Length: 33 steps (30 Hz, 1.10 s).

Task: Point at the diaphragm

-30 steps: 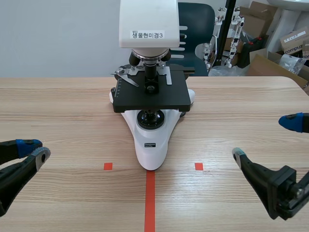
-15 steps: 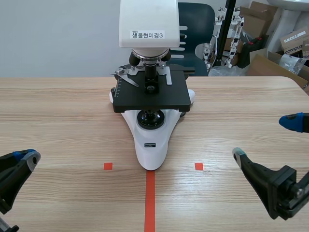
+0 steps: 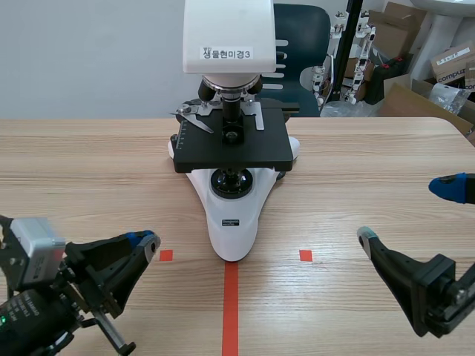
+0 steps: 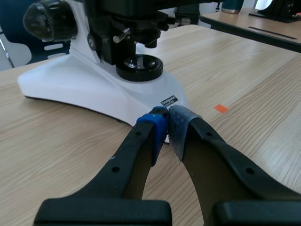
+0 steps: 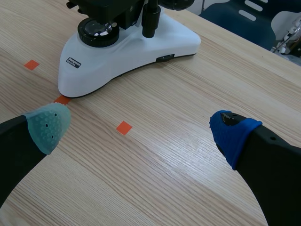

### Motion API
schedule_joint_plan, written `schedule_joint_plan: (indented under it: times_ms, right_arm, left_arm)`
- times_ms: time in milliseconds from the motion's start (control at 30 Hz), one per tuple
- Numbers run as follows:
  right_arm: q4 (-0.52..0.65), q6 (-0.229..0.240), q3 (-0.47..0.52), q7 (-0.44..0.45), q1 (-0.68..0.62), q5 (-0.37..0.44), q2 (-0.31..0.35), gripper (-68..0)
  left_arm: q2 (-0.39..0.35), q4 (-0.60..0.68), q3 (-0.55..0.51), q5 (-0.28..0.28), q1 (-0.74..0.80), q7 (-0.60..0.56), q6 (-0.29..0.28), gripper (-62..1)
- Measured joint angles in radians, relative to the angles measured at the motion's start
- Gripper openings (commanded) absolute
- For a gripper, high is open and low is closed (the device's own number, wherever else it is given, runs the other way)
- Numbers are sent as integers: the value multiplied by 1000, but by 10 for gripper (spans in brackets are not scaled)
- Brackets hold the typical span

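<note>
A white microscope (image 3: pixel 231 215) stands mid-table with a black stage (image 3: pixel 231 148). Under the stage, the black diaphragm assembly (image 4: pixel 137 34) sits above the round lamp lens (image 4: pixel 139 67) on the base. My left gripper (image 3: pixel 147 242) is shut on nothing, low over the table left of the base's front tip. In the left wrist view its tips (image 4: pixel 167 117) aim at the base's front, short of the lens and diaphragm. My right gripper (image 3: pixel 408 211) stands open over the table to the right; in the right wrist view (image 5: pixel 140 128) nothing lies between its fingers.
Cardboard boxes (image 3: pixel 445 67) and a dark chair (image 3: pixel 300 30) stand beyond the table's far edge. The table edge (image 3: pixel 415 119) runs behind the microscope. Bare wood lies on both sides of the base.
The left gripper has shut and swung from the far left edge toward the microscope's base, turning so that its tips face it. The right arm has kept still.
</note>
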Motion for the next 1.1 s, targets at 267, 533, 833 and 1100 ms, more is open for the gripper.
schedule_joint_plan:
  times_ms: [267,533,833,1100]
  right_arm:
    - [0,0,0,0,0,0,0,4]
    - [0,0,0,0,0,0,0,4]
    - [0,0,0,0,0,0,0,4]
    - [0,0,0,0,0,0,0,4]
  left_arm:
    - [86,-71,41,64,-62,-5,1,-567]
    - [145,-255,41,92,-141,-94,22,-567]
    - [209,-385,40,89,-200,-188,46,-567]
    - [230,-397,82,89,-225,-224,46,-567]
